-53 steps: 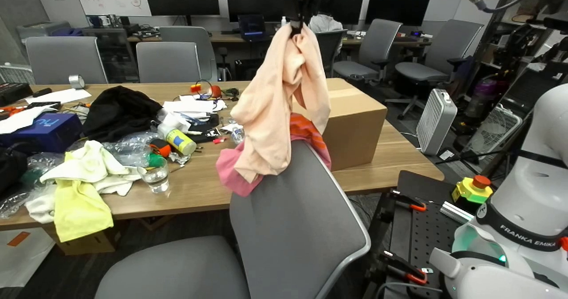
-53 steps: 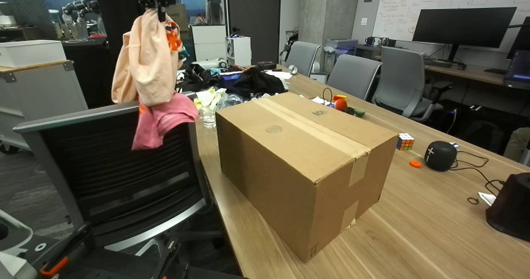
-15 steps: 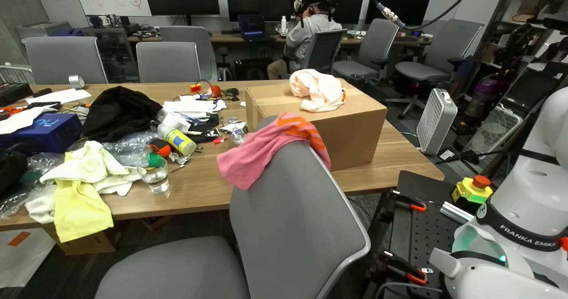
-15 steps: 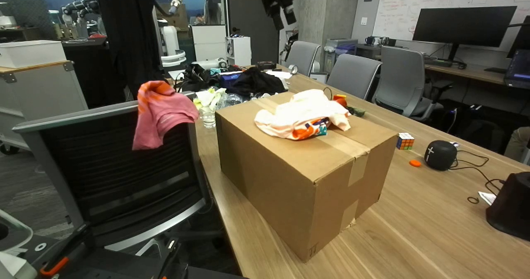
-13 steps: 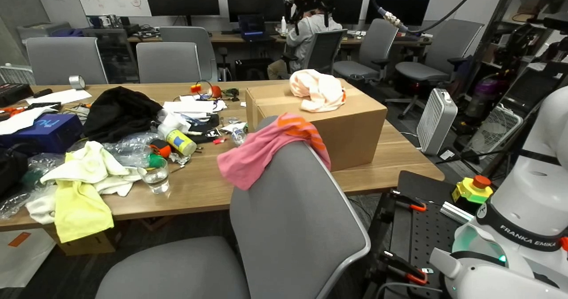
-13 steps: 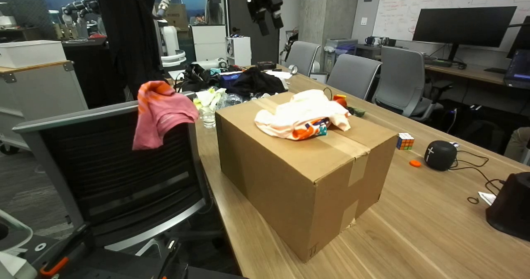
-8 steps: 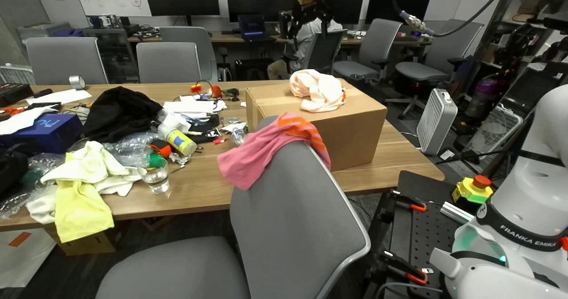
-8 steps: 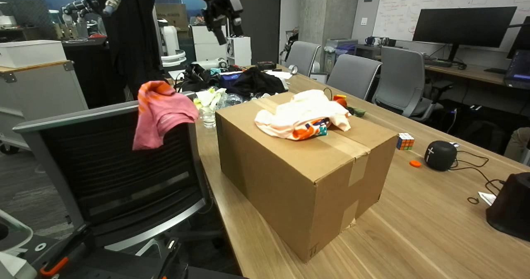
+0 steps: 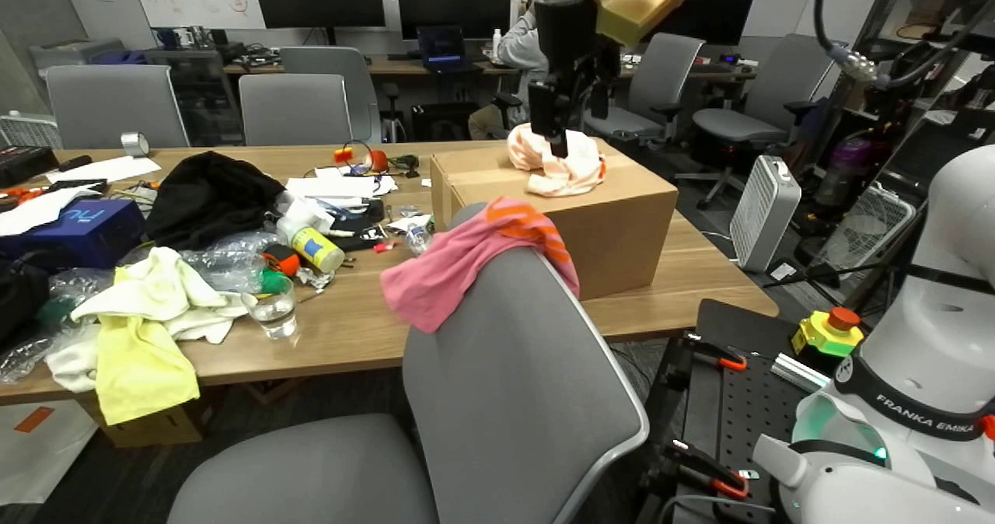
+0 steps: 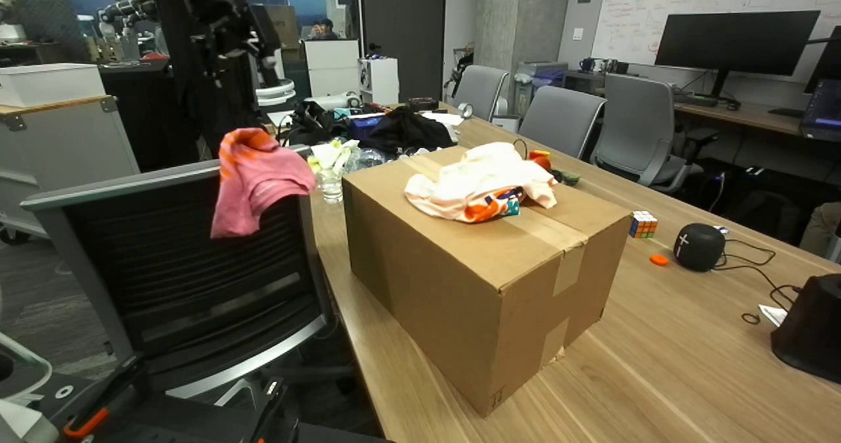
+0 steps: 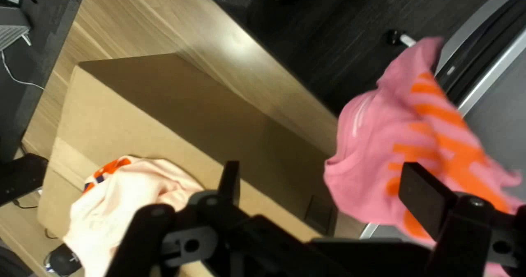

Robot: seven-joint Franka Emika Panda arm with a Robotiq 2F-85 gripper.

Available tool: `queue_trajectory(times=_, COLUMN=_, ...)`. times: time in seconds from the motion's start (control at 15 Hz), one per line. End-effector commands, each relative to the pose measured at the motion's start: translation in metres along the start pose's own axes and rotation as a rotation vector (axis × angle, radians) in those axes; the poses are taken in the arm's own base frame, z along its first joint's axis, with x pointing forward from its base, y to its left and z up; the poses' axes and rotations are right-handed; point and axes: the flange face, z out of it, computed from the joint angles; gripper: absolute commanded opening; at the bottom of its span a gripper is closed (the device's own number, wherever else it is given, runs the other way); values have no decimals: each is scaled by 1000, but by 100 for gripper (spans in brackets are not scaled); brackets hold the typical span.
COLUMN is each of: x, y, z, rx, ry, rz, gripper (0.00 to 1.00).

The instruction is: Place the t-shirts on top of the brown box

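So, from the left of an exterior view, a yellow cloth (image 9: 148, 368) hangs over the edge of the table (image 9: 350, 326), near a glass (image 9: 276, 314); next, a pink and orange shirt (image 9: 474, 267) lies draped over the back of a gray chair (image 9: 536, 368); a peach shirt (image 9: 566, 172) sits crumpled on top of the brown box (image 9: 622, 244); higher up, the pincer (image 11: 320, 182) hangs unclenched, its fingers (image 11: 425, 199) spread wide in the wrist view

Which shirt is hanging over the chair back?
The pink shirt with orange print; it drapes over the gray chair back, whereas the peach shirt lies crumpled on the brown box.
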Motion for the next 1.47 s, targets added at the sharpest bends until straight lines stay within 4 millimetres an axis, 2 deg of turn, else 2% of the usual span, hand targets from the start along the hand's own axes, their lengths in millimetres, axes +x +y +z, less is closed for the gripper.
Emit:
queue_trajectory(times=0.0, x=-57, y=-48, z=11, rx=5, ry=5, rz=-198, gripper=100)
queue_trajectory(times=0.33, x=-106, y=-122, z=22, rx=-7, ry=33, rz=-449, gripper=100)
queue_trajectory(times=0.53, x=-122, y=-146, z=24, rx=-16, ry=62, rz=-529, gripper=100)
queue_trajectory(times=0.8, x=-122, y=-156, z=21, rx=1, ry=107, rz=-553, gripper=100)
queue_trajectory(times=1.4, x=-89, y=-147, z=11, rx=39, ry=305, rz=-488, gripper=100)
